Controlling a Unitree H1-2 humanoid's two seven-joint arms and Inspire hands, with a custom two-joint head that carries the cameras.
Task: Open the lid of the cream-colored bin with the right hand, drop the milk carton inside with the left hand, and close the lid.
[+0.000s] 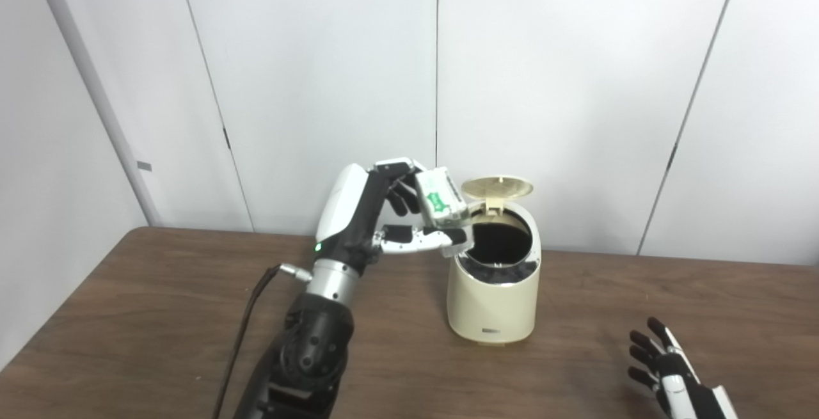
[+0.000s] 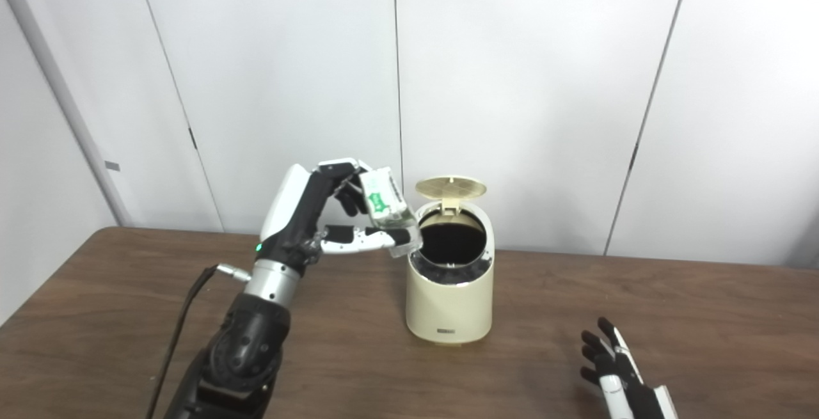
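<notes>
Milk carton (image 1: pixel 440 197) sits pinched in the left hand (image 1: pixel 384 214), tilted over the near rim of the cream-colored bin (image 1: pixel 492 291), whose lid (image 1: pixel 498 187) stands open behind. Dropping is the step; next, release over the opening. Right hand (image 2: pixel 617 374) rests spread, well apart; both views agree.

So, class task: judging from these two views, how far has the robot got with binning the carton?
Done: the bin has its lid standing open, and the right hand rests open on the table. In hand: the left hand holds the milk carton tilted at the bin's left rim, not yet released. Left: dropping the carton in and closing the lid.
</notes>
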